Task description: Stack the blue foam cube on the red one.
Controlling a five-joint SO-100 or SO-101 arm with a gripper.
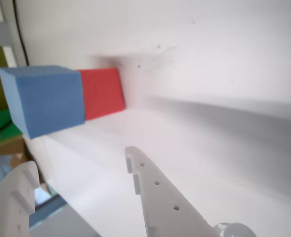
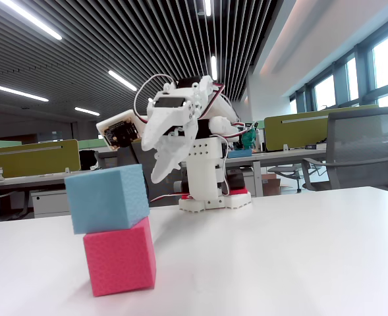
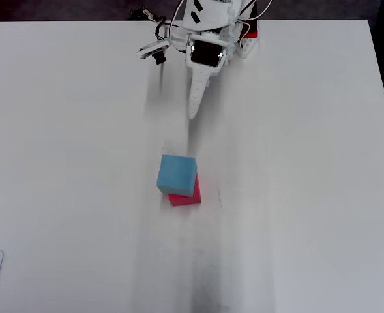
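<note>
Already the blue cube (image 2: 108,198) sits on the red cube (image 2: 120,256) mid-desk (image 2: 299,263), skewed and overhanging, your tool (image 1: 81,170) released and well apart, so any nudge or desk knock could tip it off.

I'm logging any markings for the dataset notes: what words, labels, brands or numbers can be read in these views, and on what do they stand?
None can be read in any view.
The light sky-blue foam cube and the pinkish-red dotted foam cube under it show plain faces.
The white plastic robot arm and its gripper show no legible print.
The white table is unmarked.
</note>
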